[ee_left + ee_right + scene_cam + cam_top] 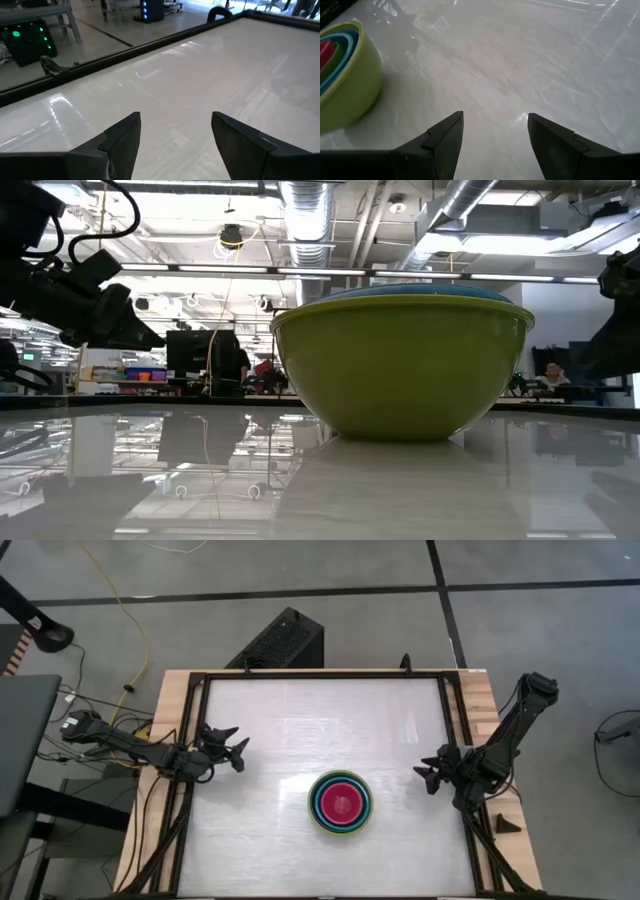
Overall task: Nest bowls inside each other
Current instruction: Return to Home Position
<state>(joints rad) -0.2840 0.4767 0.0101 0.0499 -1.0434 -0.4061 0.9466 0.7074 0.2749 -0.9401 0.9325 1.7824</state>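
The bowls [341,802] stand nested on their base on the white table, a little right of its middle and toward the near edge: olive-green outermost [400,360], then light blue, teal, bright green, and magenta-red innermost [324,50]. My left gripper [232,742] hovers open near the table's left edge, well apart from the stack. My right gripper [428,768] hovers open near the right edge, right of the stack, with nothing between its fingers [492,132].
A black frame rail [320,675] borders the white table top. A small black wedge [505,824] lies on the wooden strip at the right. Bare table lies between the stack and both grippers, and along the far half [320,710].
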